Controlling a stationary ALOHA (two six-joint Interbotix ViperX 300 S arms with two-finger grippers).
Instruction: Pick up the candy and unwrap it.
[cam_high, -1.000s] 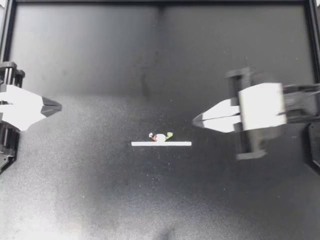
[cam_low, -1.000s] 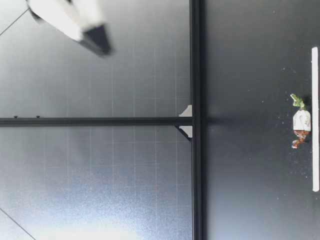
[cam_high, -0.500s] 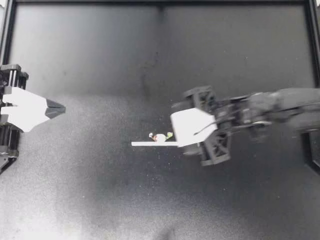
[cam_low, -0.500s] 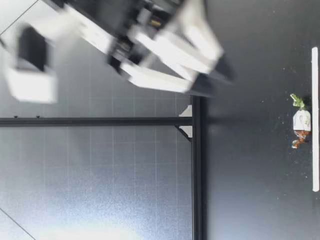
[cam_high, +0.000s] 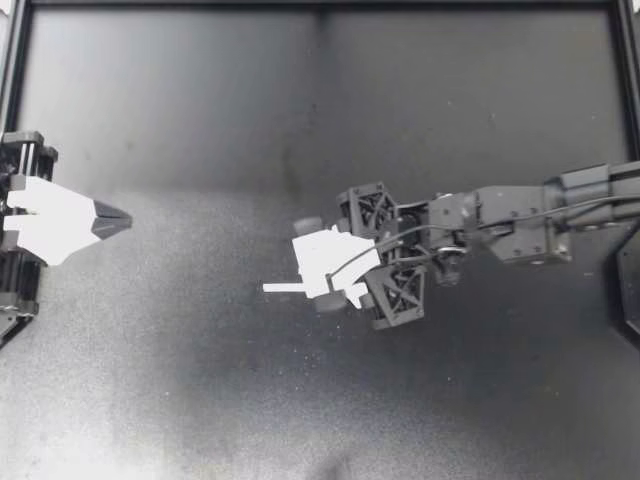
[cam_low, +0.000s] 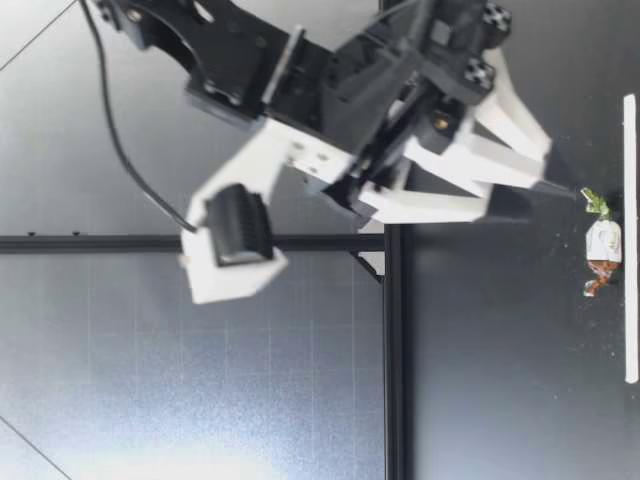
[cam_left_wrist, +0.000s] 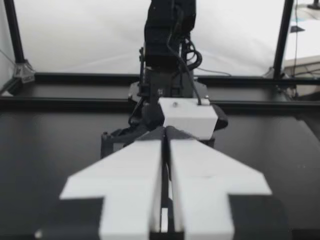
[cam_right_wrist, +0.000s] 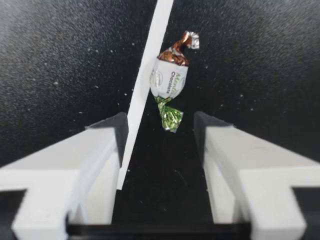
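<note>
Here, my right arm reaches across the matte black table (cam_high: 200, 400) from its own side. The wrist is bent downward, so my right gripper (cam_high: 318, 266) hangs over the thin white strip of tape (cam_high: 282, 288) and covers much of it. Its jaws stand apart. From above, the arm hides the small candy in a white wrapper with one brown and one green twisted end (cam_right_wrist: 169, 76). The right wrist view shows the candy lying just beside the strip, with its green end at the mouth of the open fingers and touching neither. My left gripper (cam_high: 112, 217) sits well apart from the strip at the table's edge, jaws pressed together, with its arm mostly cut off.
</note>
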